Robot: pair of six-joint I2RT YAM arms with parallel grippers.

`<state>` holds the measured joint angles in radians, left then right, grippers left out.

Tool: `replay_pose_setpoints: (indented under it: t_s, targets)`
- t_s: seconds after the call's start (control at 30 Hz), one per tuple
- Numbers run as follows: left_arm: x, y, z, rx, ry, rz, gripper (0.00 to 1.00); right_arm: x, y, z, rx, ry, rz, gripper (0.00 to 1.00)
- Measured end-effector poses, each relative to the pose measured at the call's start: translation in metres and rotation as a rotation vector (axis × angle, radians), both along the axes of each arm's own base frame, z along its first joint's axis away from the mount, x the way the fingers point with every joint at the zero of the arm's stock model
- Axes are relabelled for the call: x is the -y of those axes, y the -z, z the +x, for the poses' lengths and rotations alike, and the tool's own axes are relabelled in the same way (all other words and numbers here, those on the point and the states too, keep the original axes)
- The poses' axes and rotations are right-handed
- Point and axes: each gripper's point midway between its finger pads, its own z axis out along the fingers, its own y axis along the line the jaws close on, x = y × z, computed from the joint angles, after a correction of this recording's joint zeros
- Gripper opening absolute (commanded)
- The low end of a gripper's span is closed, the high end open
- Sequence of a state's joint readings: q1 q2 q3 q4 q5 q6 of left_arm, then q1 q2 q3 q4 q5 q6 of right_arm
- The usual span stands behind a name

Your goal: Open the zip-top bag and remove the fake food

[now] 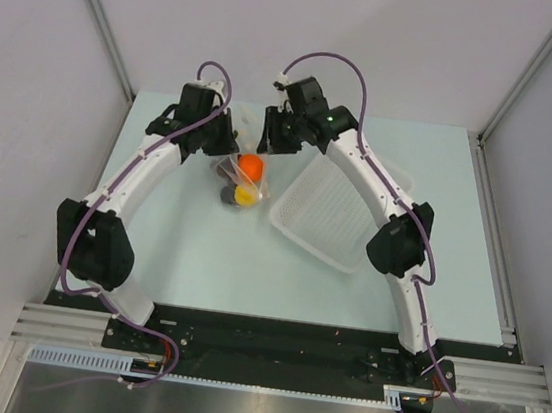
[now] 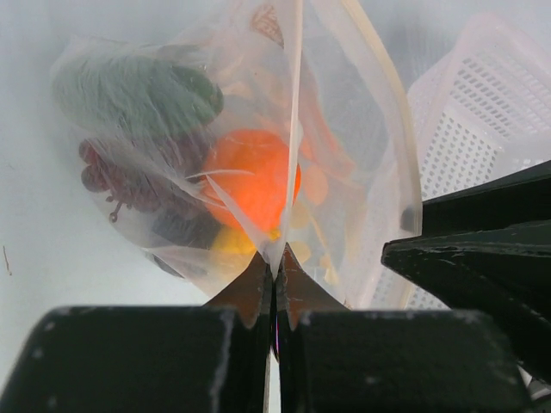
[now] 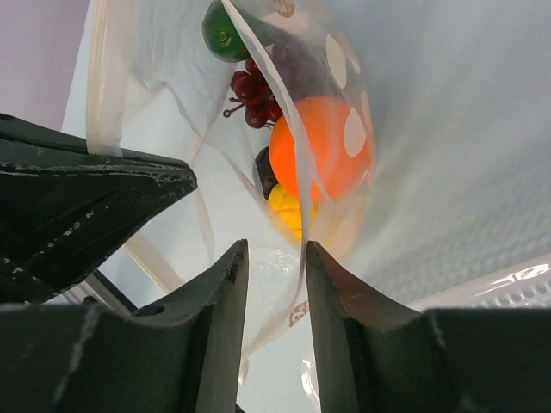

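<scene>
The clear zip-top bag [image 1: 240,177] lies at the back middle of the table, between the two grippers. It holds the fake food: orange ball [image 1: 251,166], yellow fruit [image 1: 246,196], green cucumber [image 2: 138,93], dark red grapes [image 3: 254,99], small dark fruit [image 2: 185,228]. My left gripper [image 2: 277,262] is shut on one edge of the bag's mouth. My right gripper [image 3: 271,258] is open, its fingers either side of the other bag edge [image 3: 303,232], which lies against the right finger. In the top view the right gripper [image 1: 277,136] is just beyond the bag.
A white perforated basket [image 1: 328,211] lies tilted right of the bag, under my right arm; it also shows in the left wrist view [image 2: 473,129]. Grey walls enclose the table on three sides.
</scene>
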<state>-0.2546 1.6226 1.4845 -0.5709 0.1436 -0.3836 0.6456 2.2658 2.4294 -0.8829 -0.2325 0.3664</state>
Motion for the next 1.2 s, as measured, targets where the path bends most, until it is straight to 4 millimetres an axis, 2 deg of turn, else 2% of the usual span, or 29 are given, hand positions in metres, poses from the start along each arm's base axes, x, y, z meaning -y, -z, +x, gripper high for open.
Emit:
replay_pose_setpoints:
  t_s: [0.2,0.37,0.4,0.47,0.5,0.6,0.63,0.77,0.9,1.03,1.07,1.1,1.17,1.2]
  targets:
    - [0.0,0.0,0.0,-0.002,0.0,0.0,0.0,0.005,0.004,0.002,0.01,0.031,-0.038,0.54]
    - [0.0,0.0,0.0,0.0,-0.001,0.0,0.0,0.021,0.007,-0.001,0.024,0.059,-0.104,0.56]
    - [0.0,-0.001,0.0,0.0,0.0,-0.001,0.0,0.023,0.003,-0.001,0.036,0.061,-0.108,0.55]
    - [0.0,-0.002,0.0,0.003,-0.001,-0.002,0.0,0.025,-0.01,-0.003,0.07,0.059,-0.108,0.47]
    - [0.0,-0.002,-0.001,0.004,-0.002,-0.004,0.0,0.024,-0.017,-0.005,0.086,0.052,-0.101,0.39]
    - [0.0,-0.004,-0.001,0.005,-0.005,-0.008,0.0,0.015,-0.039,-0.016,0.122,0.028,-0.061,0.3]
    - [0.0,-0.004,-0.001,0.006,-0.005,-0.008,0.0,0.009,-0.047,-0.02,0.129,0.013,-0.031,0.28]
    - [0.0,-0.006,-0.002,0.009,-0.005,-0.012,0.0,-0.01,-0.05,-0.029,0.122,-0.03,0.025,0.28]
    - [0.002,-0.005,-0.005,0.003,-0.01,-0.031,0.0,-0.024,-0.035,-0.027,0.097,-0.06,0.044,0.32]
    - [0.003,-0.003,-0.009,-0.01,-0.011,-0.044,0.0,-0.03,0.004,-0.012,0.035,-0.048,0.028,0.39]
    - [0.003,-0.003,-0.009,-0.009,-0.012,-0.046,0.0,-0.029,0.016,-0.008,0.017,-0.041,0.018,0.42]
    - [0.003,-0.002,-0.01,-0.009,-0.012,-0.046,0.0,-0.029,0.029,-0.004,-0.001,-0.036,0.006,0.51]
    - [0.003,-0.001,-0.012,-0.012,-0.011,-0.048,0.0,-0.028,0.048,0.0,-0.024,-0.032,-0.016,0.6]
    - [0.003,0.0,-0.013,-0.013,-0.009,-0.051,0.0,-0.027,0.057,0.003,-0.031,-0.028,-0.027,0.67]
